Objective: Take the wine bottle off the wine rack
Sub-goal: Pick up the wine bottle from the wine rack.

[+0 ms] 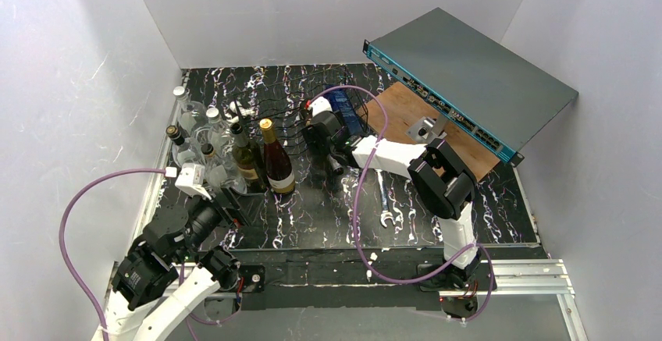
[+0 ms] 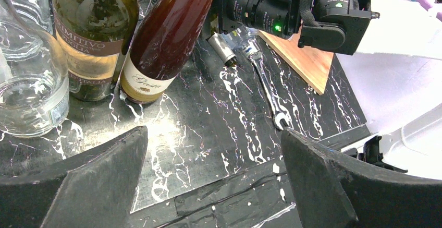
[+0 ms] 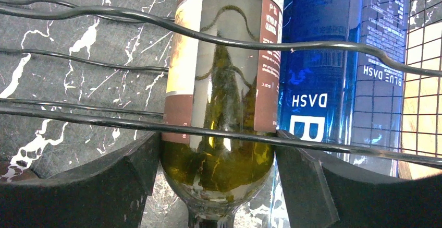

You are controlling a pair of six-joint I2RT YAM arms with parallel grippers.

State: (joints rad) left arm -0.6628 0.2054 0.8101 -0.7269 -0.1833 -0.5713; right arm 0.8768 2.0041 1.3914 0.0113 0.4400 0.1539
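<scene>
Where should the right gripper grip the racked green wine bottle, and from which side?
At the shoulder, from the neck end. The wine bottle lies in the wine rack with wires across its body and a blue bottle close beside; the right gripper straddles that free shoulder.

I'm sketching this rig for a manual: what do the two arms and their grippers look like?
The left arm and right arm have white links between blocky black joints. A purple cable loops along each. The left gripper and right gripper end in two broad, wedge-shaped black fingers. A green light glows on the right wrist.
</scene>
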